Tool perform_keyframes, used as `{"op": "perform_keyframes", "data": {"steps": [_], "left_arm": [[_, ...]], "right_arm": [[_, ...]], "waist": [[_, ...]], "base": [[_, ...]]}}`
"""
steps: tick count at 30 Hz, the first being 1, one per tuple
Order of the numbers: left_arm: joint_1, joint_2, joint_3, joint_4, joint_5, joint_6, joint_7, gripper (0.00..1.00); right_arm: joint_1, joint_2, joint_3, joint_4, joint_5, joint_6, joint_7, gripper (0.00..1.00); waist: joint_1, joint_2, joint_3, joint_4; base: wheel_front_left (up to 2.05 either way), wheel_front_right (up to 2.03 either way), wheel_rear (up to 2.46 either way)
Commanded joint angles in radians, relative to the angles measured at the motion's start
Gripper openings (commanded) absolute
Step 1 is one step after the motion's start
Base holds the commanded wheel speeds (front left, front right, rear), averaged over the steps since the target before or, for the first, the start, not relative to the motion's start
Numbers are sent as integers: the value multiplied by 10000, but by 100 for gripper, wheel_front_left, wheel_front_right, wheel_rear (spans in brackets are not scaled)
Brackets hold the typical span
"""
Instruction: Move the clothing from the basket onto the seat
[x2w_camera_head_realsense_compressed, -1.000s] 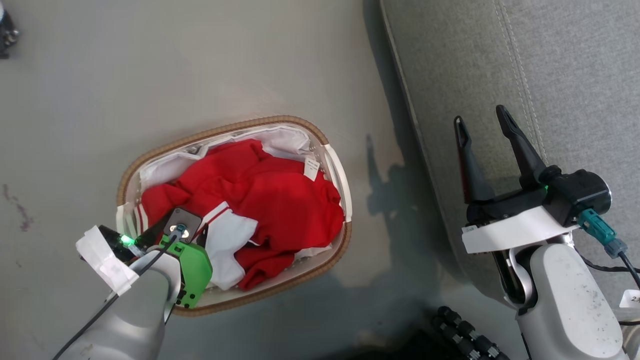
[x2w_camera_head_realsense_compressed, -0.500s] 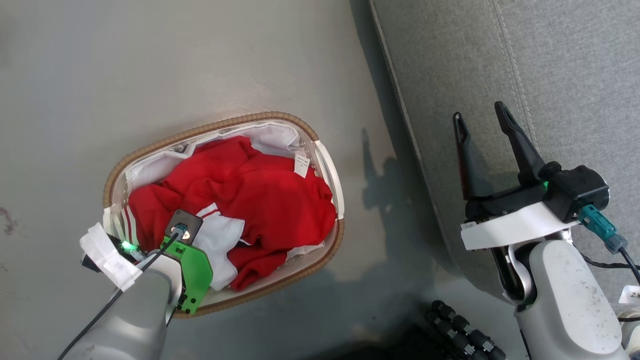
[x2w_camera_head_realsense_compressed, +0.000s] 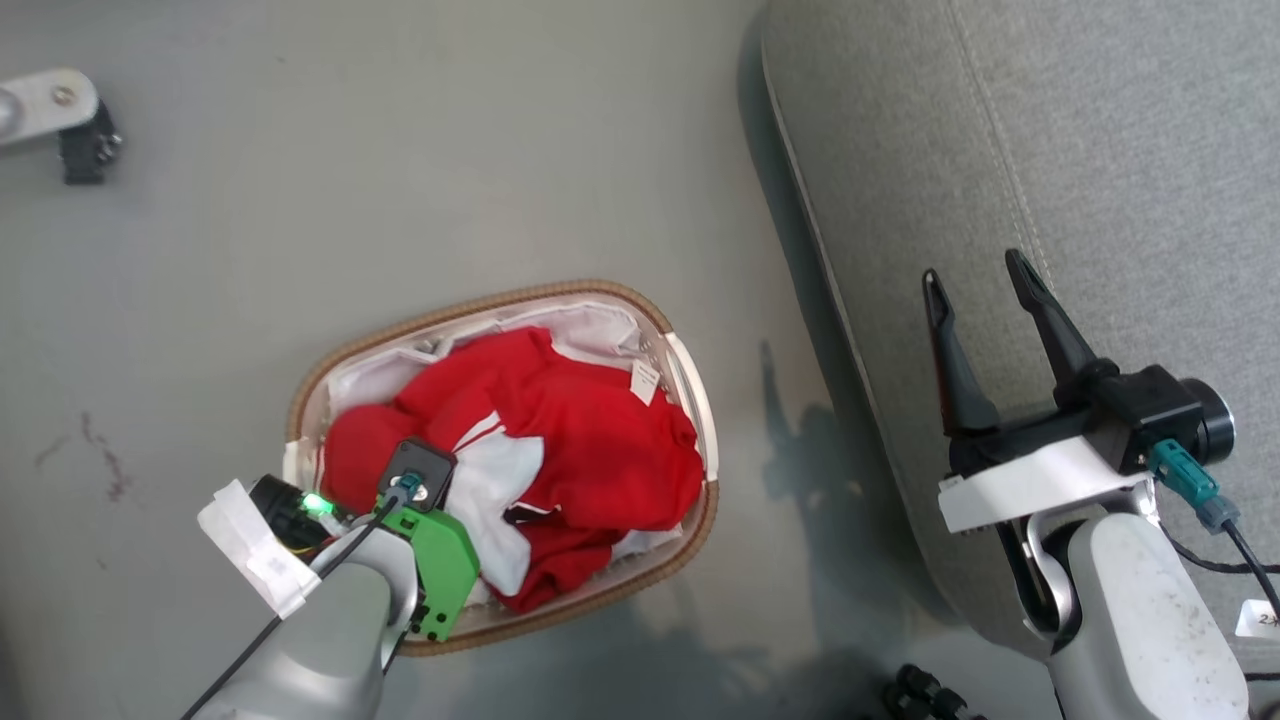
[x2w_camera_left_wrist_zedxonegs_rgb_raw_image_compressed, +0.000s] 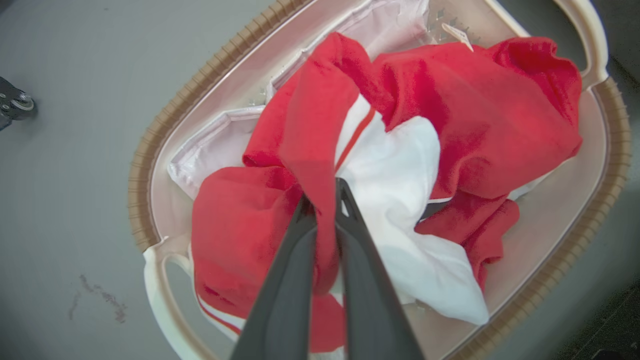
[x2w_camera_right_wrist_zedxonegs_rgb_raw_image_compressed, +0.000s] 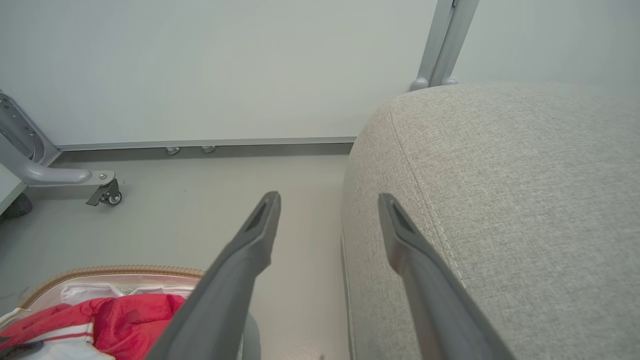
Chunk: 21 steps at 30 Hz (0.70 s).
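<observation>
— Two sets of jaws, two jobs: our left jaws are closed on a raised ridge of the clothing (x2w_camera_left_wrist_zedxonegs_rgb_raw_image_compressed: 312, 130). They pinch red cloth near the middle of the heap so that, we judge, it lifts as one bunch.
— And the rest of it lies slumped in the basket (x2w_camera_left_wrist_zedxonegs_rgb_raw_image_compressed: 137, 165), on the floor (x2w_camera_head_realsense_compressed: 400, 150) just left of the seat (x2w_camera_head_realsense_compressed: 1100, 150).
— Our right jaws stand wide apart and empty above the seat's left edge, probably to stay out of the way of the lift.
— We read the cloth as soft and limp, with a white panel (x2w_camera_left_wrist_zedxonegs_rgb_raw_image_compressed: 400, 190). The basket is oval, hard-walled, with a brown woven rim; the seat is grey, coarse-woven, rounded and stitched.
</observation>
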Motion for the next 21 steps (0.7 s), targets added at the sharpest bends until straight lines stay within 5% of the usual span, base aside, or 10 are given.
{"op": "perform_keyframes", "data": {"steps": [1,11,21], "left_arm": [[174,-59,-20,-173,-152,-13,-81,0],[904,323,28,-2993,-326,-23,-132,0],[471,1430,10,-5840,440,114,-133,0]], "right_arm": [[225,-43,-80,64,-128,-8,-46,100],[1154,-45,-495,284,-624,-10,-47,100],[2182,-43,-681,423,-830,-8,-47,100]], "waist": [[-1,-1,-1026,608],[-1,-1,-3149,1320],[-1,-1,-4864,1491]], "base": [[0,0,0],[0,0,0],[0,0,0]]}}
